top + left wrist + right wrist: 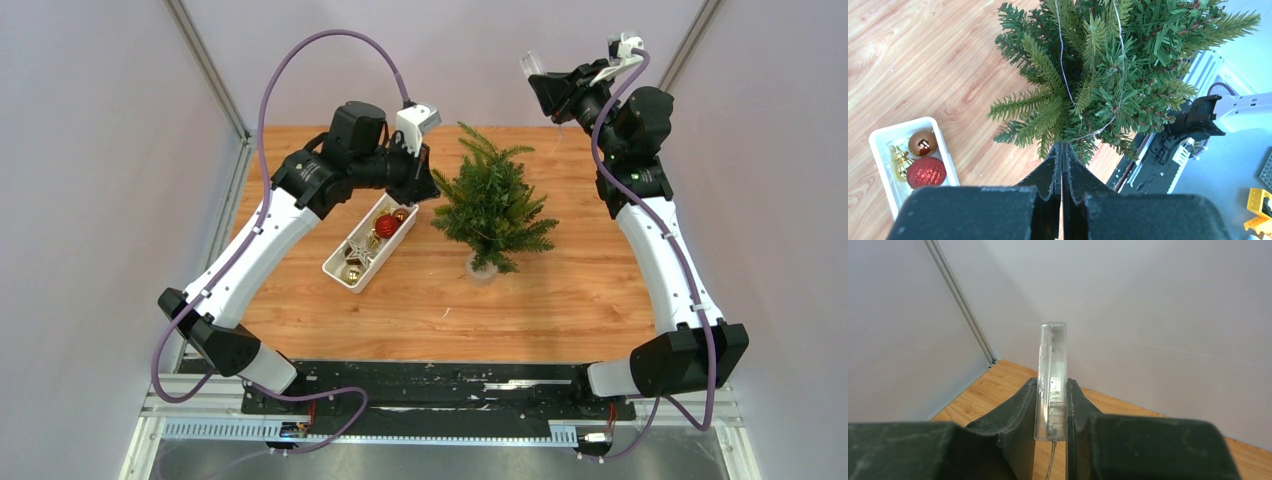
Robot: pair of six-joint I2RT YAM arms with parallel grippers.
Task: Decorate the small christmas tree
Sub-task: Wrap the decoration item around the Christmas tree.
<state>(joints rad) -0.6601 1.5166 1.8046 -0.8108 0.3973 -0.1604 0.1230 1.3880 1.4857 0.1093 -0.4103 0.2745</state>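
The small christmas tree (492,205) stands upright in its clear base (481,268) at the table's middle. It fills the top of the left wrist view (1098,75), with a thin wire (1062,55) draped over its branches. My left gripper (427,186) is at the tree's left side. Its jaws are shut (1062,146), and the wire runs down to their tips. My right gripper (541,79) is raised at the back right, well above and behind the tree. It is shut (1052,382) on a clear plastic case (1051,375), and a wire hangs from the case.
A white tray (340,272) left of the tree holds a red bauble (388,225), gold baubles and a star. The tray (878,145), a red bauble (926,172) and a bronze bauble (923,143) show in the left wrist view. Grey walls enclose the wooden table (560,300).
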